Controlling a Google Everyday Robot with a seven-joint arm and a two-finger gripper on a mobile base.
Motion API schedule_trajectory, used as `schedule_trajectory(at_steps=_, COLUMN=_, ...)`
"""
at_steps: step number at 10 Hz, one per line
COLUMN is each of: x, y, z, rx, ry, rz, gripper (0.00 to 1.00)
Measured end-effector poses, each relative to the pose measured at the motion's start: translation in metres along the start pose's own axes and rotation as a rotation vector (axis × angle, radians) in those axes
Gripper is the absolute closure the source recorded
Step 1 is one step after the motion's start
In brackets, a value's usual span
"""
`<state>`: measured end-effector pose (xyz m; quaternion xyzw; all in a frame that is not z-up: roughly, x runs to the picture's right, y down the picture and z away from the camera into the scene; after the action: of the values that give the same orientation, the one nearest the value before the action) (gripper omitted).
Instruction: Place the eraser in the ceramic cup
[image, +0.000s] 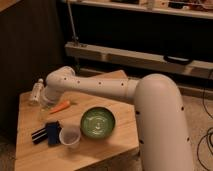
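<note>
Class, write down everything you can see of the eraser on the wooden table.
The eraser is a small, flat, dark-blue rectangular block with black bars along the side away from the ceramic cup. It looks solid and matte. It lies flat on the wooden table, near the front edge. The cup stands close beside it; whether they touch cannot be told. The gripper hangs farther back, over the table beside the carrot, and is not touching the eraser.
</note>
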<state>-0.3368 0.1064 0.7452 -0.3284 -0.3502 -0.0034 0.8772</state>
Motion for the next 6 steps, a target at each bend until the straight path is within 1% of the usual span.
schedule_trajectory(at_steps=2, x=-0.007, y=0.003, z=0.009, rx=-0.048, ry=-0.054, rz=-0.068, gripper=0.34)
schedule_trajectory(at_steps=3, x=-0.012, y=0.005, z=0.012, rx=-0.085, ry=-0.091, rz=-0.107, gripper=0.34)
schedule_trajectory(at_steps=4, x=-0.015, y=0.006, z=0.012, rx=-0.108, ry=-0.110, rz=-0.127, gripper=0.34)
schedule_trajectory(at_steps=6, x=-0.025, y=0.006, z=0.013, rx=-0.188, ry=-0.138, rz=-0.173, gripper=0.34)
